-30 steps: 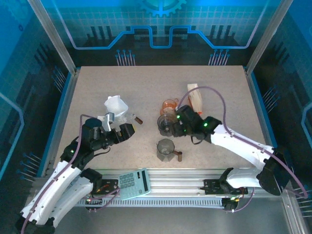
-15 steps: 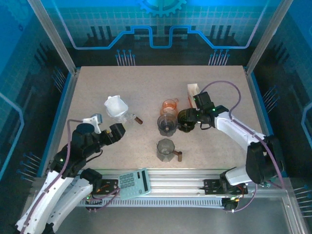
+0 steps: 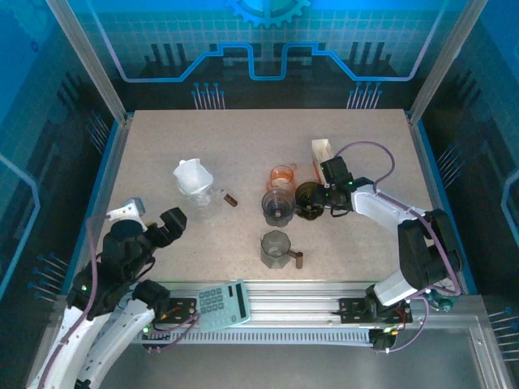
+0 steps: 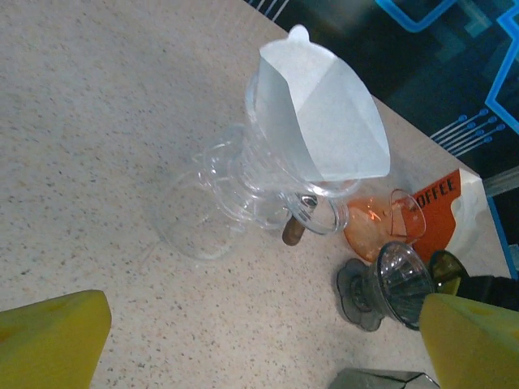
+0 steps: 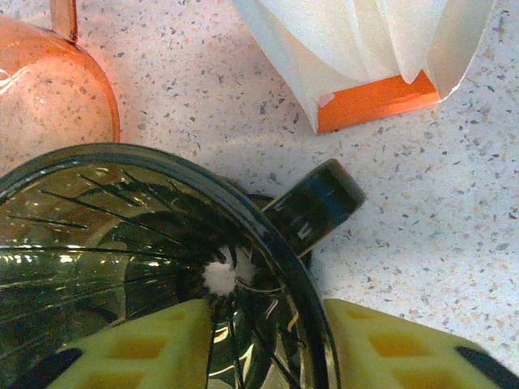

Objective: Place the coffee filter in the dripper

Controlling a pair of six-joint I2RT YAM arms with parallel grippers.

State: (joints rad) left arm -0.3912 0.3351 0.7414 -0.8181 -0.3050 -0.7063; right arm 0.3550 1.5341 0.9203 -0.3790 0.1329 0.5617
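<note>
A white paper coffee filter [image 3: 193, 174] [image 4: 324, 121] stands in a clear glass dripper [image 4: 243, 174] at the left of the table. My left gripper [image 3: 152, 215] [image 4: 268, 340] is wide open, hanging near and left of it with nothing between its fingers. A dark smoked dripper [image 3: 308, 198] [image 5: 122, 243] with a stubby handle [image 5: 316, 203] stands right of centre. My right gripper [image 3: 318, 197] [image 5: 268, 340] straddles its rim, one yellow finger inside the cone and one outside. Contact with the wall cannot be made out.
An orange dripper [image 3: 282, 174] [image 5: 49, 89] and a grey dripper [image 3: 277, 205] [image 4: 389, 279] stand beside the dark one. A pack of filters [image 3: 323, 154] [image 5: 365, 49] is behind it. A grey mug [image 3: 276, 247] sits nearer, a calculator [image 3: 223, 306] on the front rail.
My left arm has drawn back toward the near left, away from the clear dripper. My right gripper has shifted right from the grey dripper to the dark one and its jaws have narrowed round the rim.
</note>
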